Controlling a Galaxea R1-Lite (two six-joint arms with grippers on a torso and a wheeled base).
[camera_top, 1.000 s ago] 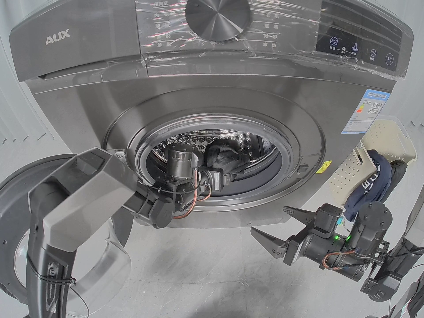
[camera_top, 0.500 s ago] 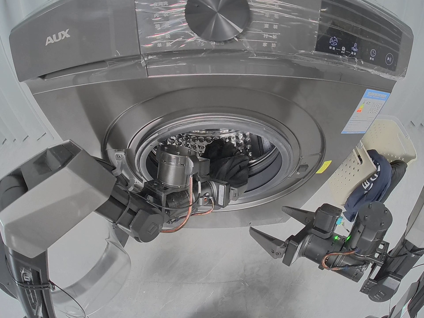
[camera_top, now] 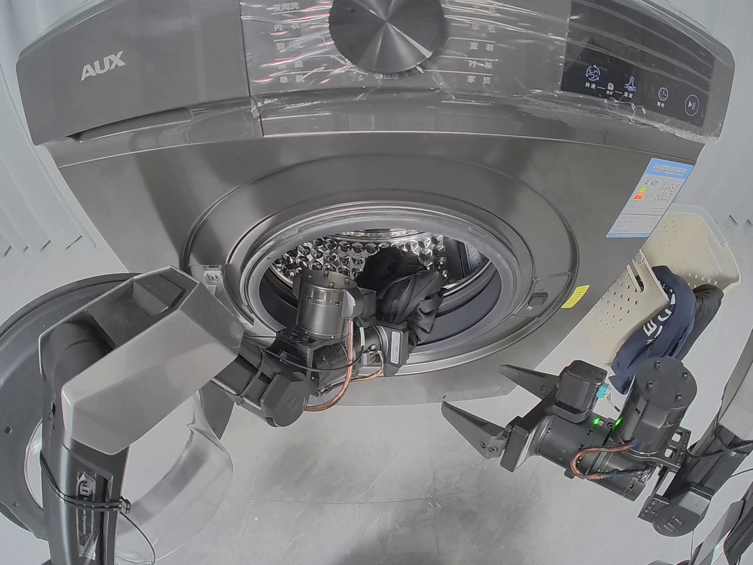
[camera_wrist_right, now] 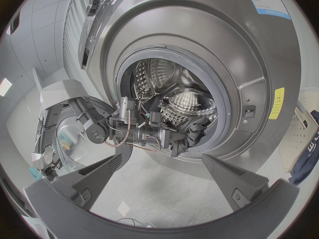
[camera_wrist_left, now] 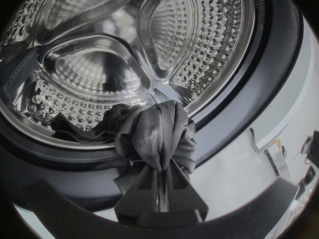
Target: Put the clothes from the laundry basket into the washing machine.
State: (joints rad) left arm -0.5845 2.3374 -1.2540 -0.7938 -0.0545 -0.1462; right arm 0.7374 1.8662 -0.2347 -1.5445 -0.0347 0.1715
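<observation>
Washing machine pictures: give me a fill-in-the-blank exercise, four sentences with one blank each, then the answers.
1. The left end effector is ___ on a dark garment at the mouth of the drum.
2. The right end effector, out in front of the washing machine, holds ___.
3. The machine's door stands ___.
4. A navy garment hangs over the rim of the ___.

Answers: shut; nothing; open; laundry basket.

Left gripper extends forward, fingers pinched on a dark garment; right gripper hangs low, fingers spread wide.
</observation>
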